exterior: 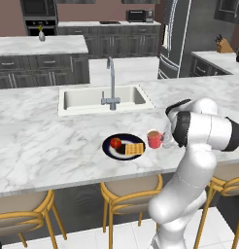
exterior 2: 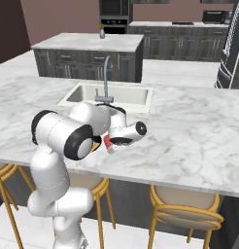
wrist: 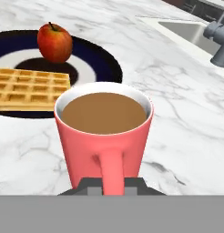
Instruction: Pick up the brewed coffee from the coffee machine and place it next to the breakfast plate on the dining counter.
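The red mug of coffee (wrist: pixel 104 132) stands upright on the marble dining counter (exterior: pixel 39 146), just right of the black breakfast plate (exterior: pixel 122 151) with its apple (wrist: pixel 54 42) and waffle (wrist: pixel 29 88). The gripper (wrist: pixel 111 186) is clamped on the mug's handle, fingers tight either side of it. The carry looks done; what is left is letting go and drawing the hand back without tipping the mug.

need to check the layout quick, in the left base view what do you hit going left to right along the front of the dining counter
apple → waffle, both on the breakfast plate → red mug of coffee → gripper, shut on the mug's handle
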Robot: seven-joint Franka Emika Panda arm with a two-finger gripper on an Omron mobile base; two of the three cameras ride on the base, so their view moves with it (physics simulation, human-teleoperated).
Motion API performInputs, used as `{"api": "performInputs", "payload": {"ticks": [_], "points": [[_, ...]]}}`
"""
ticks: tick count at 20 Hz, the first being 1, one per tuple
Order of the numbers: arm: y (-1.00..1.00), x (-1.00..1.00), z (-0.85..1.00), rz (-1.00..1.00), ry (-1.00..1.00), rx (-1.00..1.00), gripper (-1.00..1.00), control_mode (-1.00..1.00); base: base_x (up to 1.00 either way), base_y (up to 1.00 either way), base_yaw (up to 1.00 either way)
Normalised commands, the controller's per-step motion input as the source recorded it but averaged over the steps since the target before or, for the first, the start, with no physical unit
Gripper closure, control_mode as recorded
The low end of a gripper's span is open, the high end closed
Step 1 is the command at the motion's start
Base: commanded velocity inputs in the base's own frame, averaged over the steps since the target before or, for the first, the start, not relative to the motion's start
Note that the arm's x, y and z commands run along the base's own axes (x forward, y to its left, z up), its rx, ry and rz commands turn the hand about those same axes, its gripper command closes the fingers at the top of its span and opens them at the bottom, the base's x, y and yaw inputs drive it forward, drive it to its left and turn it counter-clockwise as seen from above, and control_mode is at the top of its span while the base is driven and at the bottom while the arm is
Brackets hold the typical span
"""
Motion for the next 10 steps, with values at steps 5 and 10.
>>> {"api": "performInputs", "payload": {"ticks": [5,10], "points": [[-0.19,0.35,-0.4,0.08,-0.02,0.0,1.0,-1.0,0.0,0.0,0.0],[-0.07,0.33,-0.35,0.07,-0.02,0.0,-1.0,-1.0,0.0,0.0,0.0]]}}
